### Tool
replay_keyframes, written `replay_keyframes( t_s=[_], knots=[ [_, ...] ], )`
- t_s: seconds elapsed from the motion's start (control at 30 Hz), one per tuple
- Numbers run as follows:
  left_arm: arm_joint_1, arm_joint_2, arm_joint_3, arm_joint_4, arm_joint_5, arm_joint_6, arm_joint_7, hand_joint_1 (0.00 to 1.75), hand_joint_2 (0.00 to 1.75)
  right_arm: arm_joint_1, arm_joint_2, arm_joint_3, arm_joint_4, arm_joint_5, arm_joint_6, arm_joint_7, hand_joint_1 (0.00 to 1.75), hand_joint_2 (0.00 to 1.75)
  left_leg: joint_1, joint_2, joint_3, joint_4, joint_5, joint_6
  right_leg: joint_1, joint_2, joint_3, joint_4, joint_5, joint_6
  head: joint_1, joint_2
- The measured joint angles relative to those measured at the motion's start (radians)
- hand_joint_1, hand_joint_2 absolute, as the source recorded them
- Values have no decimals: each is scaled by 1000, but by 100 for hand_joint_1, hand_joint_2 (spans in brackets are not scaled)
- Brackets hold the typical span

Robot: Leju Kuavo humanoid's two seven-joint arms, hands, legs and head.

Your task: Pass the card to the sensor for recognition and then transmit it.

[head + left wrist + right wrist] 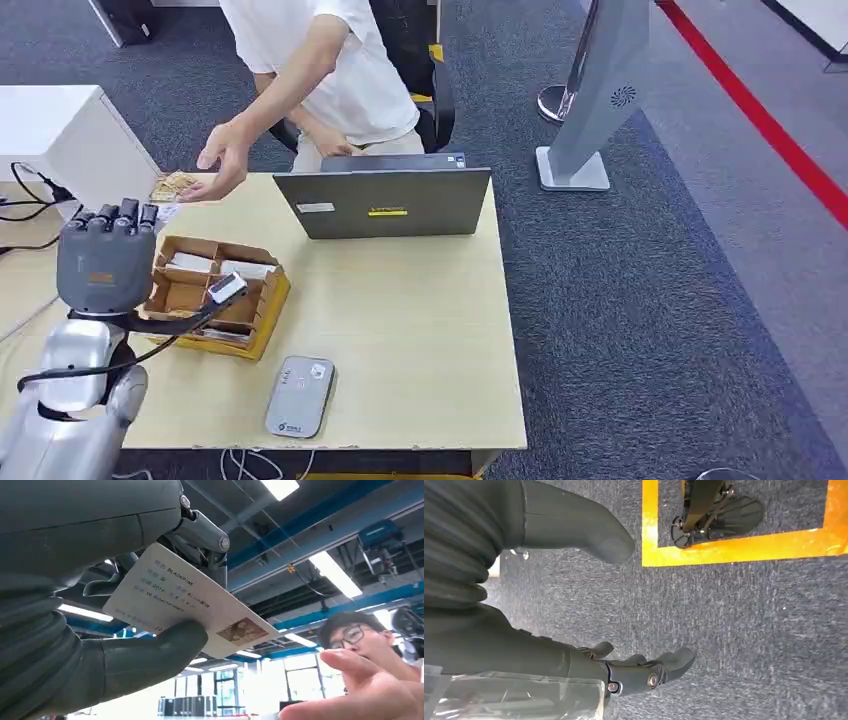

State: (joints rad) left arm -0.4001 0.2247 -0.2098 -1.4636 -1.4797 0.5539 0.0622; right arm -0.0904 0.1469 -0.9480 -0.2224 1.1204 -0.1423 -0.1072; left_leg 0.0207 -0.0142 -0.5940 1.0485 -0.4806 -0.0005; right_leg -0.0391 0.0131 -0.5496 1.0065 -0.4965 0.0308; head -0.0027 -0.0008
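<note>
My left hand (pixel 105 265) is raised above the table's left side, its back toward the head camera. In the left wrist view the left hand (pixel 100 645) pinches a white printed card (pixel 185 602) with a small photo between thumb and fingers. A person's open hand (pixel 222 160) reaches over the table's far left corner toward my hand, and it appears close to the card as the person's hand (pixel 365 692). The grey card sensor (pixel 300 396) lies flat near the table's front edge. My right hand (pixel 539 655) hangs over the carpet, fingers apart and holding nothing.
A cardboard box (pixel 215 295) with compartments of cards sits beside my left hand. A grey laptop (pixel 385 200) stands at the table's far edge with the person behind it. A white cabinet (pixel 60 130) and cables are on the left, and a grey kiosk stand (pixel 600 90) on the carpet.
</note>
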Motion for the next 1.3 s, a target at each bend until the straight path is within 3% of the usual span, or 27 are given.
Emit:
replay_keyframes(
  t_s=[0.4, 0.5, 0.67, 0.93, 0.97, 1.3],
  knots=[
    [-63, -7, 0, 108, -3, 14, 0, 175, 175, -2, 3, 10, 2, 0, 0, 1, 0, 175, 0, 0, -1, 0, 0, 0, 0, 1, -1, 0, 0, 0, 0, 0],
    [-77, -7, 0, 131, -47, 23, 21, 175, 175, -3, 3, 11, 3, 9, 5, 2, 0, 175, 0, 0, -1, 0, 0, 0, 0, 1, -1, 0, 0, 0, 0, 0],
    [-204, -2, -11, 331, -52, 126, 83, 175, 175, -9, 6, 32, 3, 29, 14, 20, 0, 175, 0, 0, -1, 0, 2, 0, 0, 0, -1, 0, 1, 0, 0, 0],
    [-274, -7, -57, 483, -52, 137, 103, 175, 175, -13, 11, 47, 5, 32, 16, 18, 0, 175, 0, 1, -1, 0, 3, 0, 0, 2, -1, 0, 2, 1, 0, 0],
    [-274, -9, -60, 490, -52, 137, 101, 0, 175, -13, 12, 49, 6, 32, 16, 16, 0, 175, 0, 2, -1, 0, 3, 0, 0, 3, -2, 0, 2, 1, 1, 0],
    [-268, -31, -61, 511, -50, 137, 46, 0, 175, -12, 12, 52, 8, 28, 15, 14, 0, 175, 0, 2, -3, 0, 2, 0, 0, 3, -3, 0, 2, 1, 0, 0]
  ],
)
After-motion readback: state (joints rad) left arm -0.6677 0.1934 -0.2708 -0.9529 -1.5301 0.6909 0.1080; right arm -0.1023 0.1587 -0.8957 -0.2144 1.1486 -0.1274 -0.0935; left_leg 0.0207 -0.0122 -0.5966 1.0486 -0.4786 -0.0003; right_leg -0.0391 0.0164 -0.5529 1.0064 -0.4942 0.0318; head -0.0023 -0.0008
